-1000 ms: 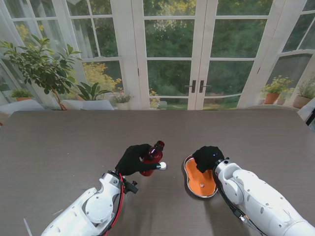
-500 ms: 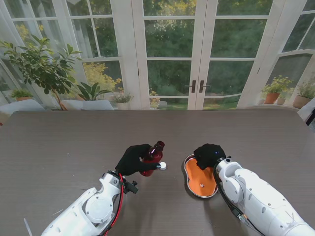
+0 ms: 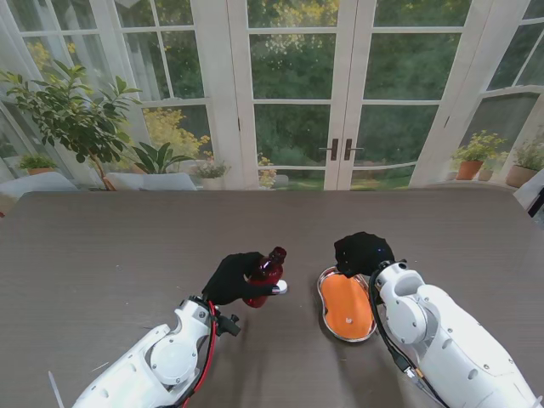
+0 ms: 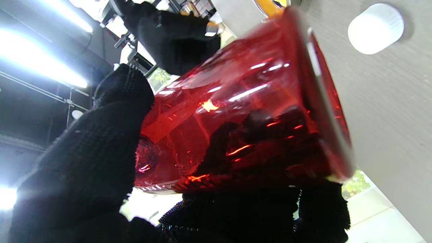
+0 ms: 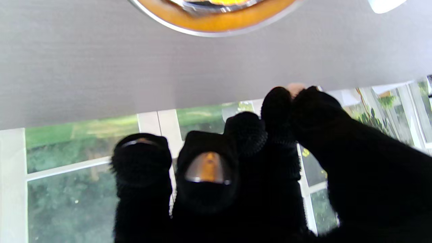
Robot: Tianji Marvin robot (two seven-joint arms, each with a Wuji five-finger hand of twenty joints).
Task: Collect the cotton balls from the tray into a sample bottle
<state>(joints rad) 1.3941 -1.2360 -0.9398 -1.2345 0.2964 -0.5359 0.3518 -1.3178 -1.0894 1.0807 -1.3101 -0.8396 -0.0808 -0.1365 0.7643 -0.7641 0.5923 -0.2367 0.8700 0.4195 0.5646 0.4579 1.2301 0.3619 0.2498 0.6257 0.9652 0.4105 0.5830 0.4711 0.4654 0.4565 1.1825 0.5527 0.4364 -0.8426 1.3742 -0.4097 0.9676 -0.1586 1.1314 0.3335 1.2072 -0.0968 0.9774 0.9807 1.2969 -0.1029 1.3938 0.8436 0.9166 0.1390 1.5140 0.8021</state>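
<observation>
Between the thumb and forefinger of the right hand (image 5: pixel 270 162) a small pale shape is glimpsed in the right wrist view; the tips are pinched together there, and a cotton ball (image 5: pixel 294 88) is judged to be held, though too little of it shows for certainty. The remaining fingers are curled alongside. In the stand's view this right hand (image 3: pixel 363 253) is seen raised at the far end of the orange tray (image 3: pixel 347 308), whose long axis runs from nearer to me to farther from me. One small white speck is seen on the tray, possibly another ball.

The left hand (image 3: pixel 231 276) is wrapped firmly around the red sample bottle (image 3: pixel 264 274); in the left wrist view the fingers (image 4: pixel 101 141) are pressed against the red glass of the bottle (image 4: pixel 243 118). The bottle is held tilted, its neck slanted up and toward the right hand, its open mouth the part nearest that hand. A white cap (image 3: pixel 280 287) lies on the table (image 3: pixel 102 255) just beside the bottle's base.

The coming move is judged to turn on one relation: the bottle's mouth lies to the left of the pinched fingertips, near but apart, so the pinch would have to be carried leftward over the mouth, in line with the slanted neck.
</observation>
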